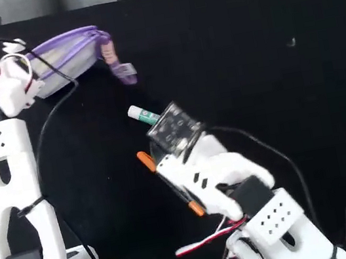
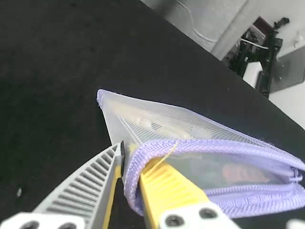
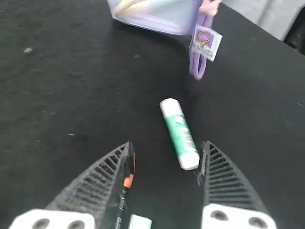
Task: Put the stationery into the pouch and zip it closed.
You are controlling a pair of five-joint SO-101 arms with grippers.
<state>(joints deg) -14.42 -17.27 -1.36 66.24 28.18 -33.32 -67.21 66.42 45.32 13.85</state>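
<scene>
So far, your left pincer (image 2: 129, 160) gripped the pouch (image 2: 190, 138) rim, zip open. Your right pincer (image 3: 164, 157) hung wide over the glue stick (image 3: 180, 133) near the pouch, the pen (image 1: 146, 161) close by, neither yet packed.

Even, diffuse room light, moderately bright. Matte black counter (image 1: 303, 114) swallowed light, and shadows were lost against it. White arm housings (image 1: 1, 171) nearly washed out in high view. Bright pale strip of room lay beyond counter's far edge. Translucent pouch (image 2: 200, 138) glowed with light passing through mesh. Soft sheen ran along glue stick (image 3: 179, 134). Right gripper (image 3: 167, 144) fingers looked dark and shaded.
</scene>
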